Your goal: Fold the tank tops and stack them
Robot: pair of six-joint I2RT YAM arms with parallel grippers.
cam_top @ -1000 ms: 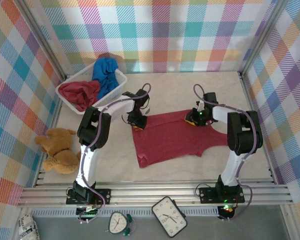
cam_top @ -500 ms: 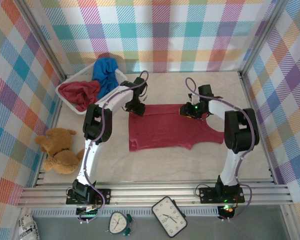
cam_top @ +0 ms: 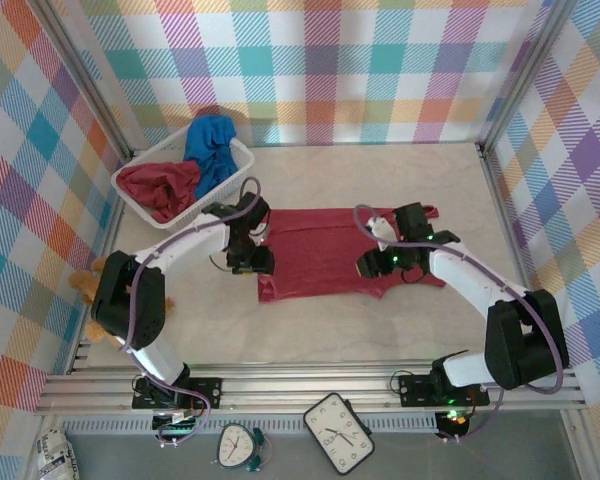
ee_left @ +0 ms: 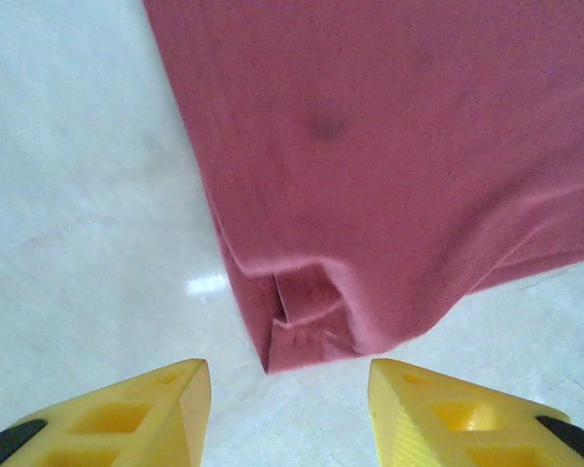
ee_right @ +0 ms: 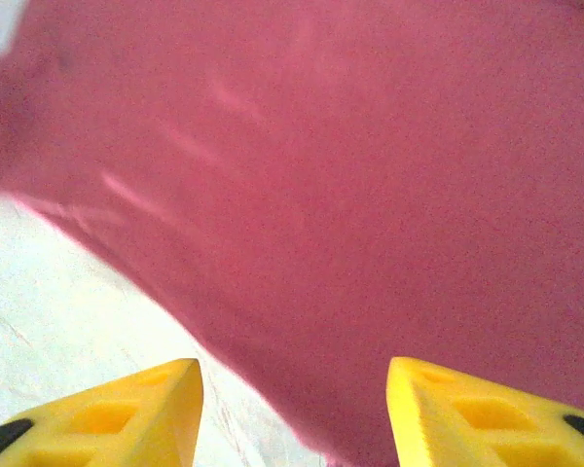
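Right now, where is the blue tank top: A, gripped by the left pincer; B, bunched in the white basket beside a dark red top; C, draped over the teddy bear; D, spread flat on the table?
B: the blue tank top lies crumpled in the white mesh basket, right against a dark red tank top.

No text is legible; numerals on the black clock (cam_top: 338, 433) and green clock (cam_top: 237, 444) are too small.
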